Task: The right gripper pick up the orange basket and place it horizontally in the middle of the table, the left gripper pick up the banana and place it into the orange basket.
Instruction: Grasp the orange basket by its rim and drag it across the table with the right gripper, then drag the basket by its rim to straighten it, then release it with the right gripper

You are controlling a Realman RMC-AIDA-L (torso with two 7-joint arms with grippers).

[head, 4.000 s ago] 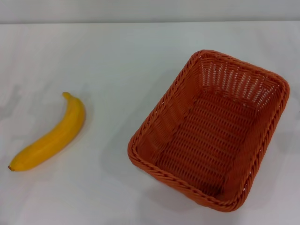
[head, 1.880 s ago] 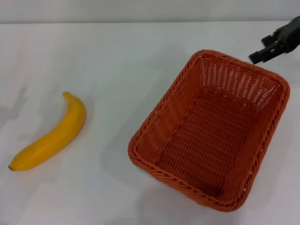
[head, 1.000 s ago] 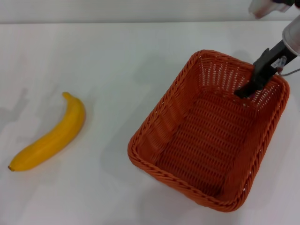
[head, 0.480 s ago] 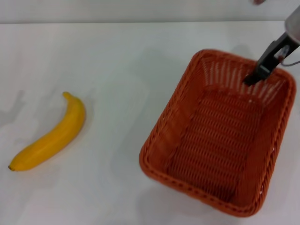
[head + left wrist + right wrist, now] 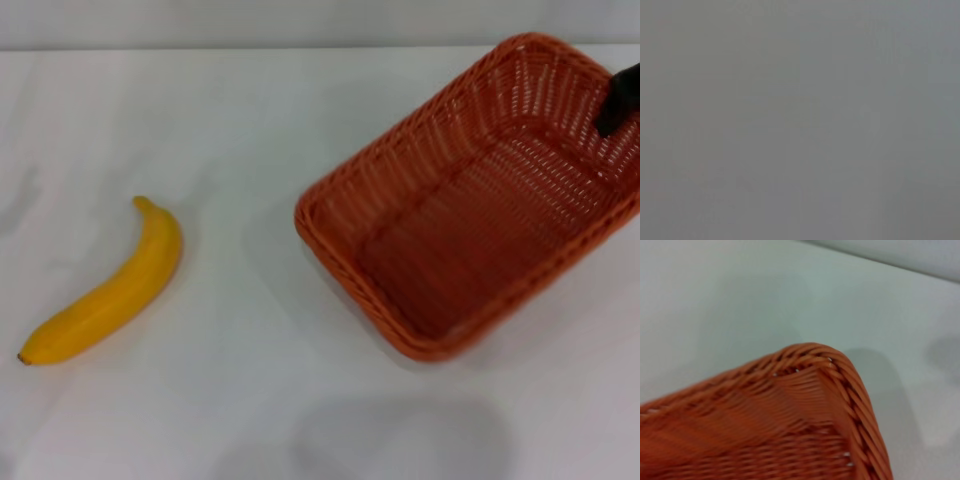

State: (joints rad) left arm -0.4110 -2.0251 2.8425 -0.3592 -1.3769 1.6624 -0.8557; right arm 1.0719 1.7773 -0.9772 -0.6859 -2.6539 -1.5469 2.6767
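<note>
A rectangular orange-red woven wicker basket (image 5: 480, 200) is sitting in the upper right of the head view, turned on a diagonal so that one short end is pointing toward the lower middle of the frame and the other is running up to the top right edge. Its thick braided rim is forming a rounded band around the opening, the sloping sides are showing an open lattice weave, and the flat bottom is made of tight ribbed rows. A soft grey shadow is lying on the table well below the basket, near the bottom centre of the frame.

The right gripper (image 5: 617, 100), a black, matte, blunt finger, is showing only as a short dark stub at the right edge of the head view, inside the basket's far end against the lattice wall. Its fingers are pinching the wall. In the right wrist view, one rounded corner of the basket (image 5: 805, 405) is filling the lower part of the frame, its braided rim curving over the woven inner walls, with the white surface beyond it.

A single curved, smooth yellow-orange banana (image 5: 108, 290) is lying flat on the plain, smooth white tabletop (image 5: 240, 120) at the left of the head view, well apart from the basket, its short stem pointing up-frame and its small dark tip at the lower left

The left wrist view is showing only a featureless grey field
</note>
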